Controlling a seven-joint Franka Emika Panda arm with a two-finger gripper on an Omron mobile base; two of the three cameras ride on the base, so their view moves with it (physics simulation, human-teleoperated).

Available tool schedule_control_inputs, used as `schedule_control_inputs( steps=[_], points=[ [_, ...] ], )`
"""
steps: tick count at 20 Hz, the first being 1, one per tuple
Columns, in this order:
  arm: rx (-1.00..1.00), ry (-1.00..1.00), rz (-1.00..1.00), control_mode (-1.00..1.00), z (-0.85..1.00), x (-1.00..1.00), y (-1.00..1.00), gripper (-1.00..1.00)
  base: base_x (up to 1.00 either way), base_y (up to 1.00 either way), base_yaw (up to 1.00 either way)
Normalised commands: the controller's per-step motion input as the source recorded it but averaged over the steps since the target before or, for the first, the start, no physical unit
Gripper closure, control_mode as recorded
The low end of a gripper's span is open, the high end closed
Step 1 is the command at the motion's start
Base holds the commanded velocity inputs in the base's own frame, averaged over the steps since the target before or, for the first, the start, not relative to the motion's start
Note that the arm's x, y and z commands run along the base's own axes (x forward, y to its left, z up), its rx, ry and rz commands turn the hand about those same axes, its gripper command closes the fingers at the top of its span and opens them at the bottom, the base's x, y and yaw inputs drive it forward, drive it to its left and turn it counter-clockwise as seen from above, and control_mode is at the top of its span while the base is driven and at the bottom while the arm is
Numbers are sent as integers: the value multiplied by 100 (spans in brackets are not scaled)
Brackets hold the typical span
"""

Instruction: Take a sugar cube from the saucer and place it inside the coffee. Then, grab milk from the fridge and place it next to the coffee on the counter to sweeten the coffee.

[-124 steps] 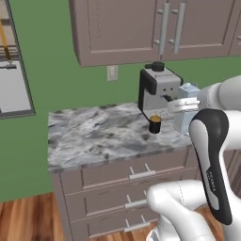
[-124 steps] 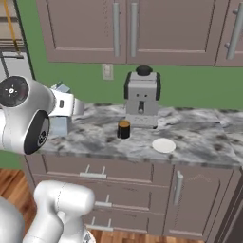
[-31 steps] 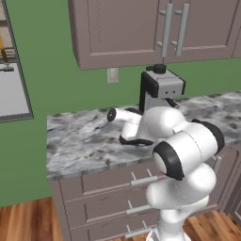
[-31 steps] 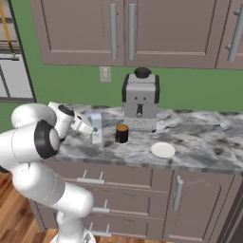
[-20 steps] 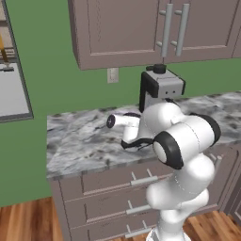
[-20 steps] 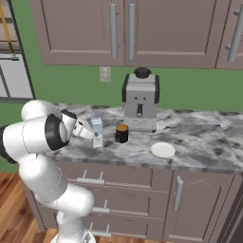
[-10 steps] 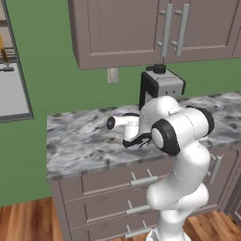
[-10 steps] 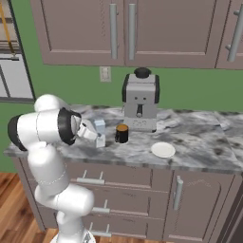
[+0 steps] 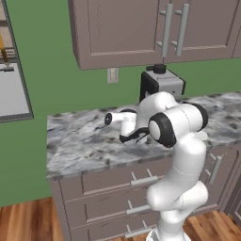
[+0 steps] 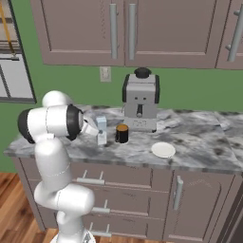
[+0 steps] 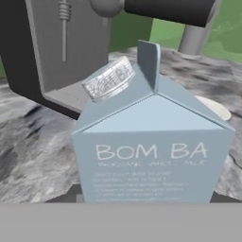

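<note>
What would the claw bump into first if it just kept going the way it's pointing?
The milk: the carton sits right in front of the claw, seemingly between its fingers already. Past it, roughly in the same line, stands the coffee and the espresso machine, though depth is hard to judge.

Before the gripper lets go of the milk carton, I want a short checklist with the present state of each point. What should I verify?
1. Pale blue-grey gabled milk carton over the grey-and-white marbled counter: ok.
2. Carton beside the small black coffee cup, with a small gap: ok.
3. Carton upright: ok.
4. Carton base resting on the counter: cannot tell.
5. Gripper closed on the carton: cannot tell, fingers hidden.
6. Small round white saucer away from the carton: ok.
</note>
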Motion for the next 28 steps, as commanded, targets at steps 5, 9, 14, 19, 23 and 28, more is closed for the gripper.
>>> schedule_control_inputs(
  steps=[5, 9, 14, 19, 23, 28],
  points=[
    [0, 0, 0, -100, -32, 11, 0, 100, 0, 0, 0],
    [0, -8, 0, -100, -34, -8, -1, 100, 0, 0, 0],
    [0, -18, 0, -100, -26, -25, -6, -100, 0, 0, 0],
    [2, -3, 0, -100, -3, -3, -3, -100, 0, 0, 0],
    [0, 0, 0, -100, 0, -1, 0, -100, 0, 0, 0],
    [0, -8, 0, -100, 0, -27, 3, -100, 0, 0, 0]
  ],
)
